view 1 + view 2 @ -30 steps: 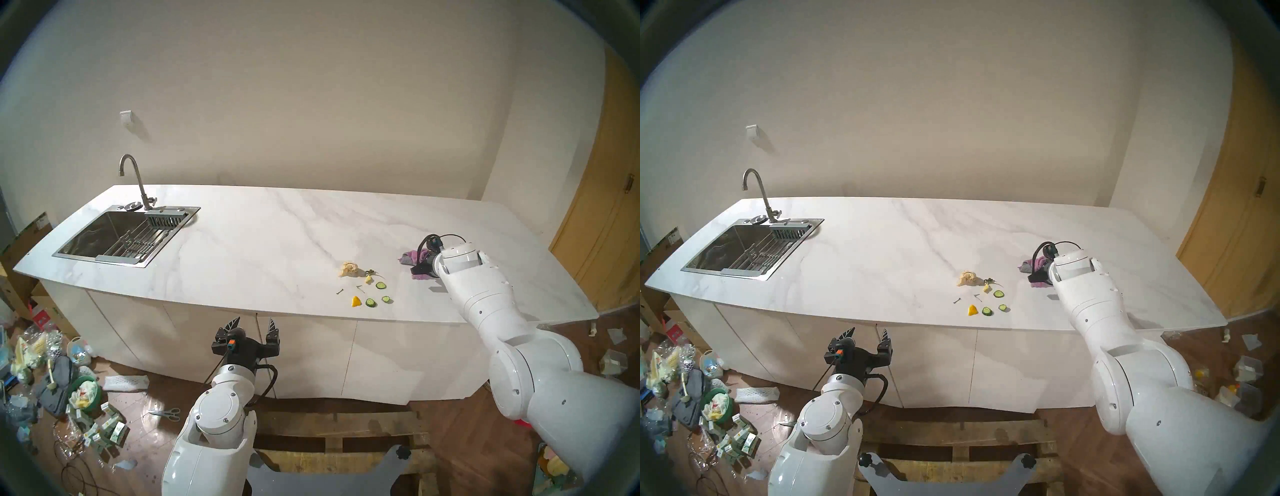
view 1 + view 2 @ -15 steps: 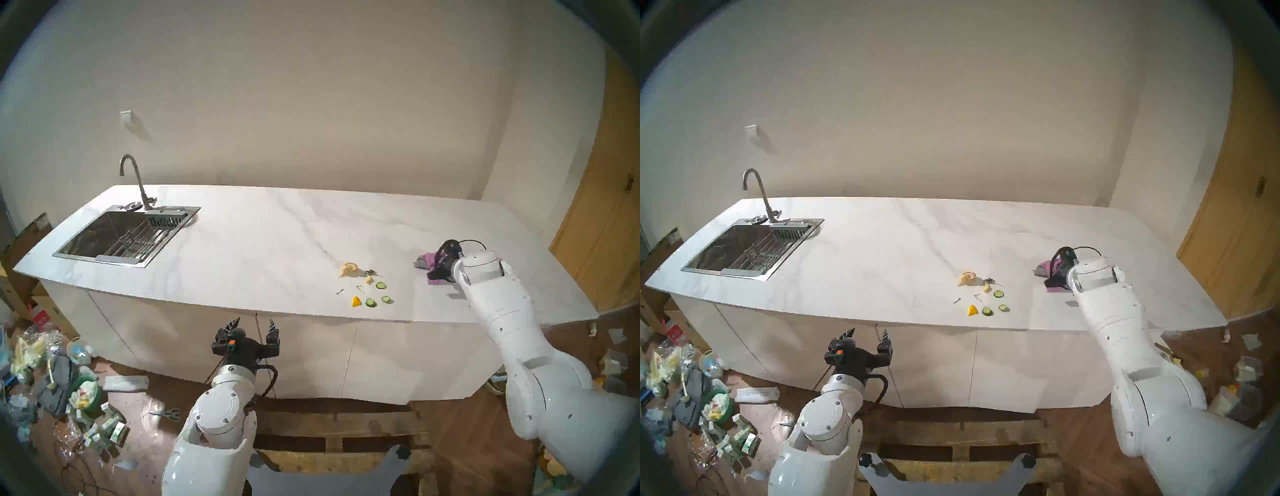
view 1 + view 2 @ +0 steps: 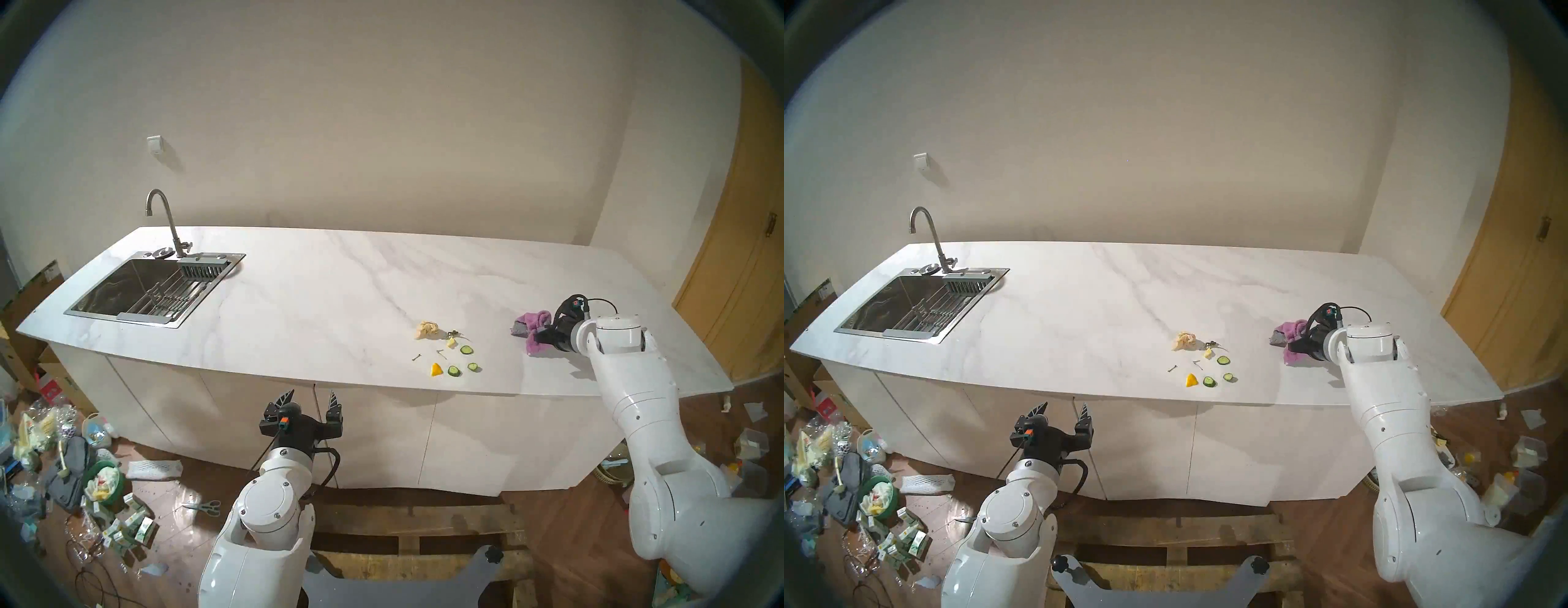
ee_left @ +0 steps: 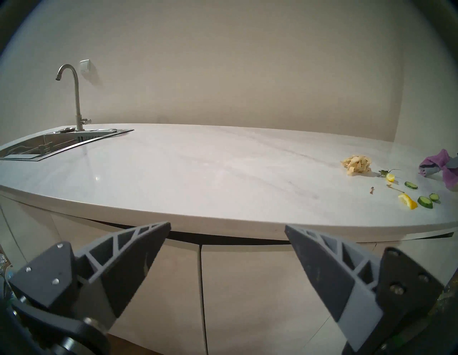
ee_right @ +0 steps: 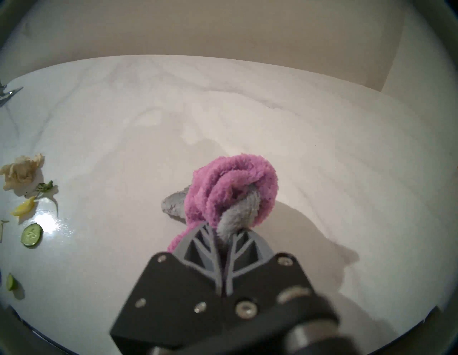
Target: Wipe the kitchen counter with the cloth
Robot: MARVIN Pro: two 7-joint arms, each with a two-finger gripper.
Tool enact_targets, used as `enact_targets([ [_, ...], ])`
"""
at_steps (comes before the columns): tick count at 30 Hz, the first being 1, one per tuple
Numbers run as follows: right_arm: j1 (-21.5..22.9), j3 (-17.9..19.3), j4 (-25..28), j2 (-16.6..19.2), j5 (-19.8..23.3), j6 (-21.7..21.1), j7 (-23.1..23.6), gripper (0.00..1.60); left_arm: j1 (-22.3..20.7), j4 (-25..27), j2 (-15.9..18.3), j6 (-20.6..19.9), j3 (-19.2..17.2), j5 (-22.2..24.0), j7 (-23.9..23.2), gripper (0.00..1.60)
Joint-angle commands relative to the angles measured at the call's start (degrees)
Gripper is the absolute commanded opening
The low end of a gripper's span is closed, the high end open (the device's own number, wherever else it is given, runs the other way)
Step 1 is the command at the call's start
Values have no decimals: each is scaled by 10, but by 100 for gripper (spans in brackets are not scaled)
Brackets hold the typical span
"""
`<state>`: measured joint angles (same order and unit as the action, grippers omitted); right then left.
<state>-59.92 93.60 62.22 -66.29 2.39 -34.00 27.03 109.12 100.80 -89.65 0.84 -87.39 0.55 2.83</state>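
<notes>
- White marble-look counter [image 3: 322, 297] runs along a beige wall, with a steel sink [image 3: 140, 288] and a tap [image 3: 163, 220] at its far left end.
- Right gripper [image 5: 224, 238] reaches over the counter's right part; its jaws are pressed nearly together, pinching a grey fold of the cloth [image 5: 233, 188].
- Purple cloth bunches in a loop just ahead of those jaws, and a grey-blue corner lies to their left, resting on the counter.
- From the head view the cloth [image 3: 532, 329] trails down from the right gripper [image 3: 545, 333] onto the slab; a purple tail lies just in front of the jaws.
- Left of the right jaws, apart from the cloth, sit scraps: a beige paper wad [image 3: 427, 329], a lemon wedge [image 3: 436, 370], three cucumber slices [image 3: 454, 370] and a small lemon bit [image 3: 452, 342] beside a green stem.
- Two small nails [image 3: 417, 358] lie near the lemon wedge.
- Left gripper [image 3: 312, 398] hangs in front of the cabinet fronts below the counter edge, jaws spread wide and holding nothing.
- In its wrist view the left gripper [image 4: 226, 229] points at the counter edge, with the cloth [image 4: 443, 168] far off to its right.
</notes>
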Motion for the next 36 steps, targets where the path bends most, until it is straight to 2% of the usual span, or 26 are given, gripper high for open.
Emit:
enact_targets([
  [1,-39,20,64,13,25,-24,38,0,-5,12,0,4,1,0,-1,160],
  [12,-109,20,142,23,42,-49,103,0,-6,9,0,4,1,0,-1,160],
  [26,-173,50,230,55,58,-57,159,0,-8,7,0,4,1,0,0,160],
  [35,-239,72,296,75,67,-64,203,0,-8,6,0,4,2,0,0,160],
  [36,-251,75,317,78,69,-64,210,0,-9,6,0,4,2,0,0,160],
])
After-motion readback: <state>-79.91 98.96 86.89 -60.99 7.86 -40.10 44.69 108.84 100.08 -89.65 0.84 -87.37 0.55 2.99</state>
